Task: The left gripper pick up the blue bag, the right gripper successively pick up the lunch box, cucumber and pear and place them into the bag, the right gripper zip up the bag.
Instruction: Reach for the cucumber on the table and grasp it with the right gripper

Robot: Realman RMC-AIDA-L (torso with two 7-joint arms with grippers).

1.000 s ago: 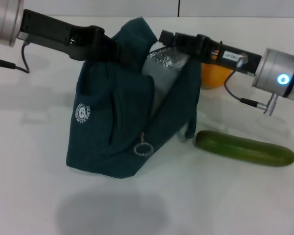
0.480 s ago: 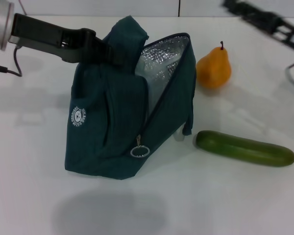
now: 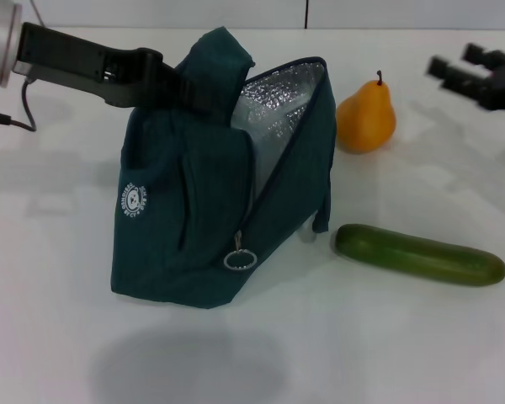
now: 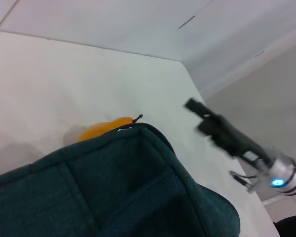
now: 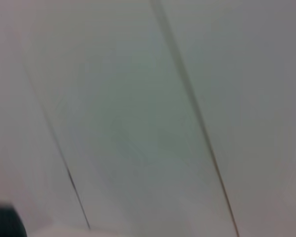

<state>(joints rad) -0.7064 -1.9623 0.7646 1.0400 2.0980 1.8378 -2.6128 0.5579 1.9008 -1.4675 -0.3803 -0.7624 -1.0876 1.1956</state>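
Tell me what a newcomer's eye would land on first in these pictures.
The blue bag dominates: it stands at the centre of the white table, mouth gaping to show silver lining, with the left gripper holding it up by its top. Beside it on the robot's right lie the pear, upright and farther back, and the cucumber, lengthwise and nearer. The right gripper hangs open and empty at the far right edge.

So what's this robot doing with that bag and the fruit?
It is packing a lunch bag. The left claw holds the blue bag up by its top, with the zip open and the foil lining showing. The right claw hangs open and empty above the table's far right side, beyond the pear. The pear and the cucumber lie on the table beside the bag, not yet packed.
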